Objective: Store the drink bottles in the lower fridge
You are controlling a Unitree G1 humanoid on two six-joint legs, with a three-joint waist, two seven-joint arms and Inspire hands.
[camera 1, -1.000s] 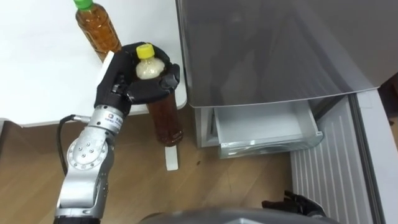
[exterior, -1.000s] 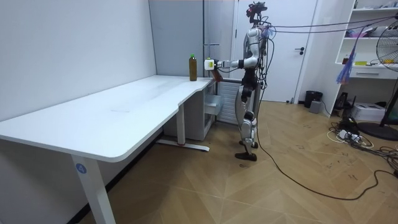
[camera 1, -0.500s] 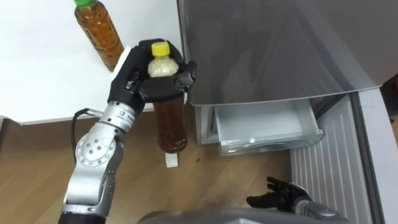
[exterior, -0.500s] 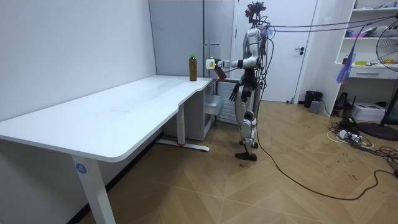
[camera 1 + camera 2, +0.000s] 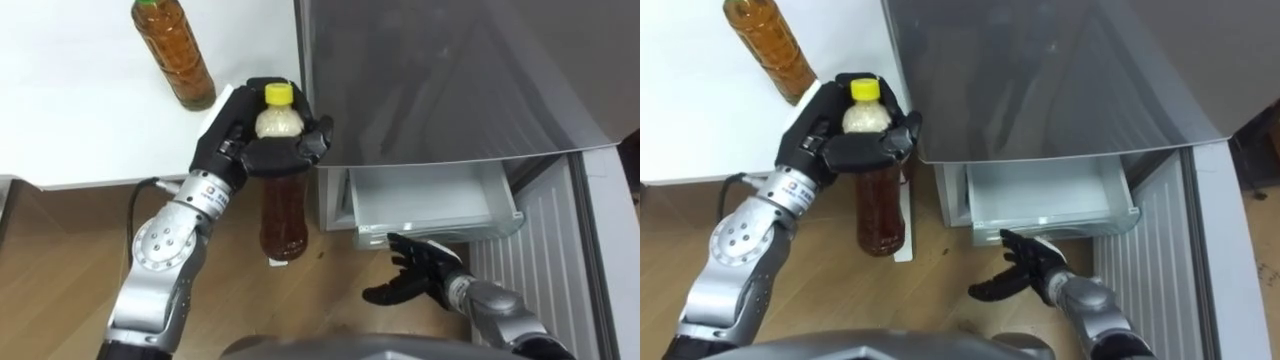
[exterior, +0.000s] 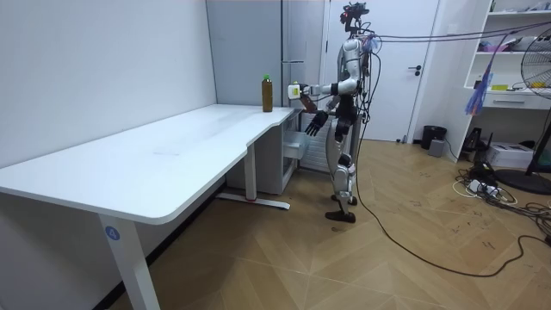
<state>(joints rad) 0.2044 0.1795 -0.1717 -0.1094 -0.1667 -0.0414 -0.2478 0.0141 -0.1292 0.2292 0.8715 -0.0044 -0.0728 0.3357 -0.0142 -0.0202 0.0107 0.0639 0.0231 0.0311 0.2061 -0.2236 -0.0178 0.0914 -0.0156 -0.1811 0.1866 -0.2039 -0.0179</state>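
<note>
Curled round the shoulder of a yellow-capped clear plastic bottle of brown tea (image 5: 283,215), my left hand (image 5: 240,150) gripped it just under the cap, left of centre in the frame. The bottle hung upright over the wooden floor (image 5: 60,260), off the edge of the white desk (image 5: 80,110) and close beside the tall grey fridge (image 5: 450,80). A second brown-tea bottle with a green cap (image 5: 175,55) stood on the desk at the upper left, apart from my hand. Below the fridge's grey front, a pale, translucent drawer (image 5: 430,200) stood pulled out. My right hand (image 5: 420,275) was at the lower middle of the frame, just below that drawer's front edge, fingers spread and holding nothing. I stood at the desk's far end, before the fridge.
</note>
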